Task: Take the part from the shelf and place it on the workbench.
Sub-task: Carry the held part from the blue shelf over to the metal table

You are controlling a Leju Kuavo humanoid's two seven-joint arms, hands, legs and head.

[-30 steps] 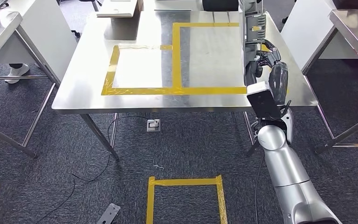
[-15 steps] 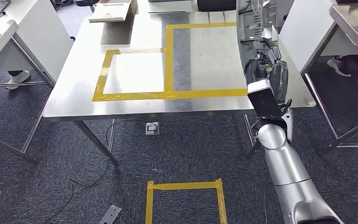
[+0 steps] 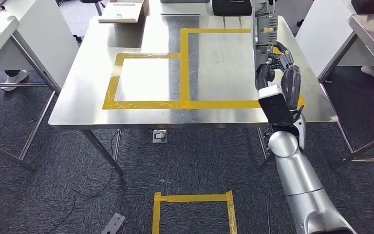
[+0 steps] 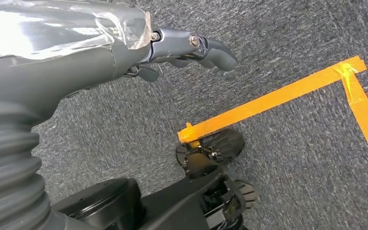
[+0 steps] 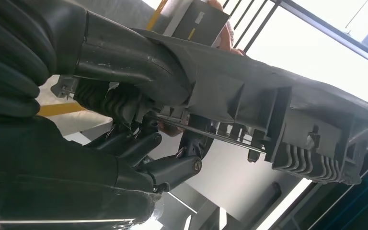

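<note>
My right hand holds a long grey plastic part upright over the right side of the steel workbench. In the right wrist view the fingers wrap the ribbed grey part. The part stands above the table near the right-hand yellow-taped rectangle. My left hand hangs low over the carpet with its fingers loosely extended and nothing in them.
A smaller yellow-taped rectangle lies on the bench's left half. A flat box and a dark case sit at the far edge. Other tables flank both sides. Yellow floor tape, a cable and a small metal plate lie on the carpet.
The whole view has shifted with my body's motion, the bench sliding slightly left then back. My right hand keeps holding the part upright at the same place in view.
</note>
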